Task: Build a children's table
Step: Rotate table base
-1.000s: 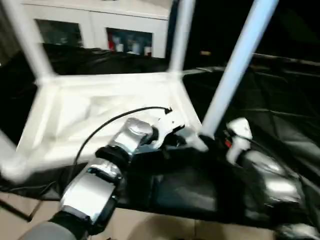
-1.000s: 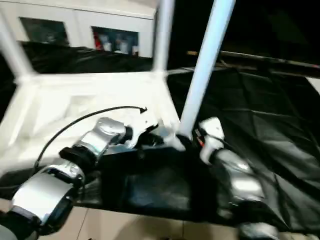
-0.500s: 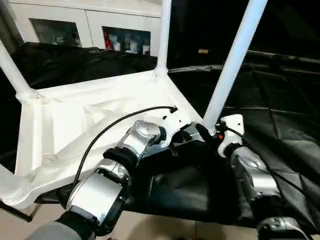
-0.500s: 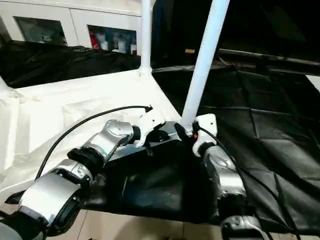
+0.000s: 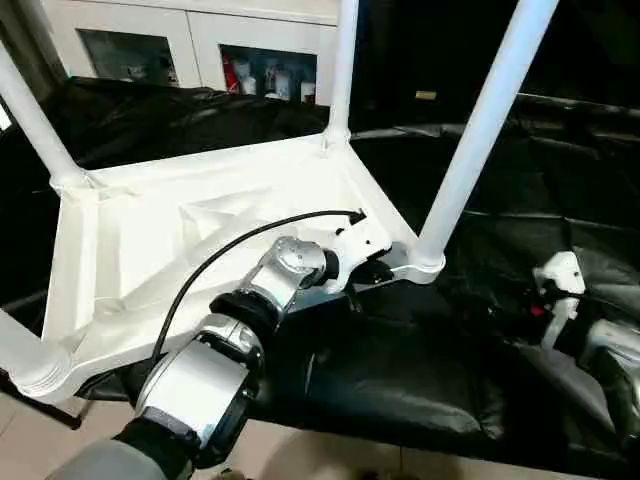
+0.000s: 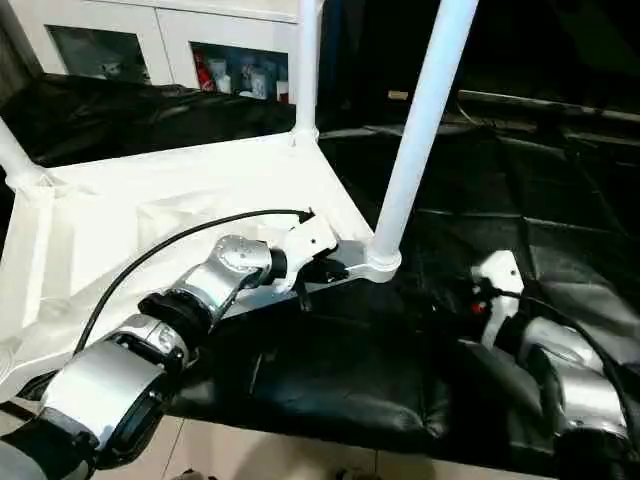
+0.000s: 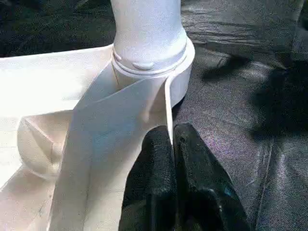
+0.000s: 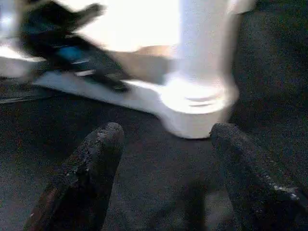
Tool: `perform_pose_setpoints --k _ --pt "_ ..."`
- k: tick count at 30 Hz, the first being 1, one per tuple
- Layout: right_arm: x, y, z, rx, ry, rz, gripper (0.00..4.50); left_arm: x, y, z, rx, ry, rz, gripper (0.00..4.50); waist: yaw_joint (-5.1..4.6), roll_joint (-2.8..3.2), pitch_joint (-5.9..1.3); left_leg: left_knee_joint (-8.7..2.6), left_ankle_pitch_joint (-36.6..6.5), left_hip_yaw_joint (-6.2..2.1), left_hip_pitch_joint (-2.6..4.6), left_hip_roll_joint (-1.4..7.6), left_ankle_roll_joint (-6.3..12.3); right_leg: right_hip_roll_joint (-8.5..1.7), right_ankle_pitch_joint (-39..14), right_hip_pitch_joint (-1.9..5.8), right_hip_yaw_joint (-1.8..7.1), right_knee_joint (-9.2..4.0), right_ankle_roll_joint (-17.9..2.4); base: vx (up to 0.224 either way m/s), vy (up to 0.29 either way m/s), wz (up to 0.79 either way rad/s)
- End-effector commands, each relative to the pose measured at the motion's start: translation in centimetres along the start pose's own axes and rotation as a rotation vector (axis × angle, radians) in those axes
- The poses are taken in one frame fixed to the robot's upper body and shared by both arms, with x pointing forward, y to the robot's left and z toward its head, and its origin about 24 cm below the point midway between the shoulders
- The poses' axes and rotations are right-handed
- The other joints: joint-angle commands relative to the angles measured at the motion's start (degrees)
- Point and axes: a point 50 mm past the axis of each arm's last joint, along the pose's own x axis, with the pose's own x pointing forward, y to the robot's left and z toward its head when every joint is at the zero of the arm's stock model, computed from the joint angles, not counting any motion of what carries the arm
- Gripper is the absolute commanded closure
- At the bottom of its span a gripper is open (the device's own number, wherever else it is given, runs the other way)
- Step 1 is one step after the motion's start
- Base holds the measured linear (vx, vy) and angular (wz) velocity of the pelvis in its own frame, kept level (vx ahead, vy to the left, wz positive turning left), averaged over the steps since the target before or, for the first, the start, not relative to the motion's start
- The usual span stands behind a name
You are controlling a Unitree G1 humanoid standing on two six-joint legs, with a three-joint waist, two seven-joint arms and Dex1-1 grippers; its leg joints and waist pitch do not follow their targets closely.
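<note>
The children's table lies upside down on the black cloth, its white top (image 5: 200, 230) showing a ribbed underside. Legs stand in its corner sockets: the near-right leg (image 5: 480, 130), the far-right leg (image 5: 343, 60), the far-left leg (image 5: 30, 110). A leg base (image 5: 15, 355) shows at the near-left corner. My left gripper (image 7: 171, 132) is shut on the top's thin rim, just beside the near-right socket (image 7: 149, 62). My right gripper (image 8: 166, 130) is open, facing that socket (image 8: 197, 110) from a short way off, with nothing between its fingers.
The black-draped work table (image 5: 400, 380) ends at a front edge with pale floor (image 5: 300, 450) below. A white cabinet with glass doors (image 5: 200, 45) stands behind. A black cable (image 5: 230, 250) arcs over my left forearm.
My right gripper has let go of the near-right leg's base and drawn back to the right, its jaws wider. The left gripper keeps its hold on the rim. The camera has shifted.
</note>
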Motion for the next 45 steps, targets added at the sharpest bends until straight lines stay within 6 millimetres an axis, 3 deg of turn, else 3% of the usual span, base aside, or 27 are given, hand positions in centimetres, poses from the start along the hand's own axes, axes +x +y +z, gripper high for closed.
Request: perform_pose_setpoints --k 1,3,4,7,9,10,11,12,13,14,15,16,17,18,19,20,23,24,27,28,32,33,36,40,43,44,45 --pt "0.8 1.2 0.6 0.003 -0.008 0.096 1.31 -0.3 0.1 0.5 0.036 -0.038 -0.022 4.5 0.39 -1.19 -3.29 -2.99 -10.61 0.54 -0.18 0.11 8.56 -1.92 -9.32 3.4 0.92 -3.63 -13.52 0.0 0.0 0.0" --pt "2.0 2.6 0.8 0.016 -0.023 0.177 1.31 -0.8 0.2 0.8 -0.006 -0.073 -0.058 4.5 0.6 -2.21 -3.28 -2.97 -9.49 0.55 -0.23 0.17 8.83 -2.02 -8.8 3.37 0.84 -3.36 -13.55 0.0 0.0 0.0" --pt "2.1 2.7 0.8 0.018 -0.025 0.183 1.27 -0.8 0.2 0.9 -0.012 -0.076 -0.063 4.22 0.69 -1.72 -3.26 -3.04 -8.73 0.52 -0.28 0.24 8.86 -2.12 -8.72 3.24 0.94 -3.21 -13.81 0.0 0.0 0.0" --pt "3.7 3.6 1.1 0.023 -0.05 0.238 1.27 -1.9 0.7 1.3 -0.055 -0.104 -0.091 3.94 0.75 -1.66 -3.21 -3.07 -8.35 0.62 -0.15 0.36 8.49 -2.16 -8.41 3.05 0.99 -3.05 -14.86 0.0 0.0 0.0" --pt "5.3 3.9 1.6 0.025 -0.102 0.216 1.27 -3.7 1.2 1.5 -0.071 -0.117 -0.084 3.94 1.12 -2.48 -3.48 -2.9 -6.4 0.67 0.02 0.68 8.39 -2.27 -5.15 2.95 1.1 -2.19 -16.1 0.0 0.0 0.0" --pt "5.6 3.9 1.8 0.028 -0.115 0.201 1.27 -4.2 1.4 1.5 -0.075 -0.12 -0.076 3.64 1.09 -2.13 -3.32 -2.94 -4.84 0.64 -0.36 0.48 8.47 -1.99 -3.29 2.89 1.09 -1.85 -16.25 0.0 0.0 0.0" --pt "6.5 3.7 2.0 0.045 -0.149 0.158 1.27 -5.7 1.7 1.7 -0.085 -0.127 -0.051 3.64 1.0 -2.95 -3.23 -2.9 -4.79 0.62 -0.42 0.63 8.02 -2.33 -3.3 2.89 1.11 -1.35 -16.48 0.0 0.0 0.0" --pt "6.9 3.7 2.1 0.063 -0.163 0.143 1.27 -6.6 1.8 1.7 -0.09 -0.129 -0.039 3.59 0.99 -3.19 -3.08 -3.0 -5.23 0.73 -0.56 0.37 7.77 -2.07 -4.84 2.79 1.07 -1.68 -15.94 0.0 0.0 0.0" --pt "7.3 3.9 2.3 0.083 -0.177 0.15 1.27 -7.7 1.8 1.7 -0.098 -0.138 -0.019 3.56 1.27 -2.88 -3.12 -2.86 -5.58 0.86 0.35 0.66 7.05 -2.07 -5.04 2.26 1.25 -1.69 -16.11 0.0 0.0 0.0" --pt "7.4 3.9 2.3 0.085 -0.178 0.152 1.27 -7.9 1.8 1.7 -0.099 -0.138 -0.016 3.49 1.41 -2.57 -3.02 -2.93 -5.29 0.86 0.55 0.82 6.67 -1.96 -3.29 2.26 1.35 -1.37 -16.49 0.0 0.0 0.0" --pt "7.7 4.2 2.3 0.096 -0.183 0.168 1.27 -8.7 1.7 1.6 -0.104 -0.143 -0.001 3.49 1.26 -3.64 -2.9 -2.95 -5.2 1.0 0.24 0.76 6.62 -1.81 -2.92 2.42 1.28 -1.34 -16.33 0.0 0.0 0.0" --pt "8.1 4.6 2.3 0.104 -0.186 0.186 1.27 -9.5 1.6 1.4 -0.112 -0.141 0.013 3.36 1.68 -3.35 -2.92 -2.97 -5.08 1.04 0.46 0.69 6.34 -1.77 -2.86 2.35 1.29 -1.22 -15.92 0.0 0.0 0.0" --pt "8.3 4.9 2.3 0.107 -0.187 0.197 1.27 -10.1 1.4 1.3 -0.117 -0.139 0.022 3.36 1.73 -3.76 -2.89 -2.97 -5.0 1.03 0.44 0.76 6.35 -1.92 -2.81 2.39 1.32 -1.13 -15.82 0.0 0.0 0.0" --pt "9.0 5.2 2.3 0.113 -0.193 0.204 1.27 -11.6 0.9 0.7 -0.13 -0.118 0.053 3.36 1.99 -3.3 -2.81 -3.03 -4.9 1.06 0.56 0.65 5.96 -1.79 -3.12 2.22 1.36 -1.21 -15.49 0.0 0.0 0.0" --pt "9.2 5.3 2.3 0.115 -0.195 0.205 1.27 -11.9 0.7 0.6 -0.133 -0.112 0.061 3.15 2.06 -4.55 -2.86 -2.93 -4.88 1.16 0.63 0.7 5.77 -1.78 -3.09 2.2 1.26 -1.13 -15.28 0.0 0.0 0.0" --pt "10.1 5.5 2.4 0.133 -0.213 0.196 1.27 -13.7 0.0 -0.2 -0.155 -0.082 0.112 3.07 1.99 -4.45 -2.71 -3.29 -4.32 0.91 0.41 0.87 4.79 -1.98 -3.3 2.25 1.23 -0.86 -14.93 0.0 0.0 0.0" --pt "10.7 5.2 2.6 0.134 -0.235 0.148 1.27 -14.8 -0.6 -0.7 -0.184 -0.06 0.146 2.85 1.79 -4.39 -2.67 -3.44 -5.1 0.92 0.82 0.8 3.11 -1.73 -3.15 1.96 1.27 -0.84 -14.62 0.0 0.0 0.0" --pt "11.2 4.8 2.7 0.151 -0.251 0.09 1.27 -15.5 -1.1 -1.1 -0.206 -0.045 0.166 2.74 1.9 -5.28 -2.52 -3.45 -5.44 1.06 0.86 0.58 2.67 -1.5 -3.94 1.95 1.24 -1.15 -13.96 0.0 0.0 0.0" --pt "12.8 2.7 3.1 0.248 -0.306 -0.161 1.27 -17.8 -3.2 -3.1 -0.297 0.006 0.24 2.44 1.74 -4.7 -2.33 -3.85 -7.5 0.87 0.9 0.58 -0.01 -1.74 -6.23 1.81 1.48 -0.92 -13.14 0.0 0.0 0.0" --pt "12.8 2.7 3.1 0.248 -0.306 -0.161 1.27 -17.8 -3.2 -3.1 -0.297 0.006 0.24 2.44 1.63 -4.94 -2.27 -3.88 -8.21 0.93 0.84 0.51 -0.45 -1.55 -6.94 1.79 1.48 -1.06 -12.59 0.0 0.0 0.0" --pt "13.3 1.0 3.0 0.33 -0.327 -0.388 1.27 -19.7 -5.1 -5.1 -0.4 0.075 0.316 2.15 2.49 -4.26 -2.4 -3.67 -10.79 1.04 1.4 0.32 -1.77 -1.23 -6.58 1.36 1.65 -0.96 -10.6 0.0 0.0 0.0" --pt "13.3 0.6 2.9 0.343 -0.322 -0.433 1.27 -20.0 -5.3 -5.5 -0.419 0.087 0.335 1.94 2.41 -4.56 -2.13 -4.04 -12.46 0.78 0.71 0.12 -2.31 -1.05 -9.56 1.73 1.57 -1.22 -9.45 0.0 0.0 0.0" --pt "13.2 -0.1 2.5 0.352 -0.3 -0.531 1.27 -20.6 -5.5 -6.0 -0.451 0.101 0.373 1.78 2.81 -4.16 -2.11 -3.82 -15.69 0.96 1.57 0.06 -3.04 -0.93 -12.58 0.91 1.68 -1.7 -8.48 0.0 0.0 0.0" --pt "12.9 -1.5 2.2 0.349 -0.276 -0.683 1.27 -21.7 -6.0 -7.0 -0.486 0.155 0.463 1.44 2.84 -4.2 -2.05 -3.83 -19.1 0.68 1.42 -0.05 -3.49 -0.87 -16.59 0.76 1.64 -2.07 -7.2 0.0 0.0 0.0" --pt "12.4 -2.3 2.2 0.345 -0.269 -0.745 1.27 -22.2 -6.2 -7.4 -0.505 0.166 0.494 1.2 2.89 -4.46 -2.13 -3.82 -18.66 0.55 1.2 -0.03 -3.37 -0.83 -16.03 0.82 1.58 -1.91 -7.02 0.0 0.0 0.0" --pt "11.9 -3.1 2.5 0.337 -0.263 -0.808 1.27 -22.8 -6.5 -7.7 -0.526 0.172 0.519 1.11 2.78 -4.91 -2.2 -3.75 -18.14 0.58 1.05 0.0 -3.37 -0.83 -15.29 0.88 1.55 -1.76 -7.23 0.0 0.0 0.0" --pt "11.8 -3.3 2.5 0.336 -0.262 -0.819 1.27 -23.0 -6.6 -7.8 -0.529 0.174 0.522 1.06 2.88 -4.68 -2.3 -3.76 -17.45 0.45 0.92 -0.05 -3.44 -0.87 -14.72 1.12 1.51 -1.53 -7.37 0.0 0.0 0.0"
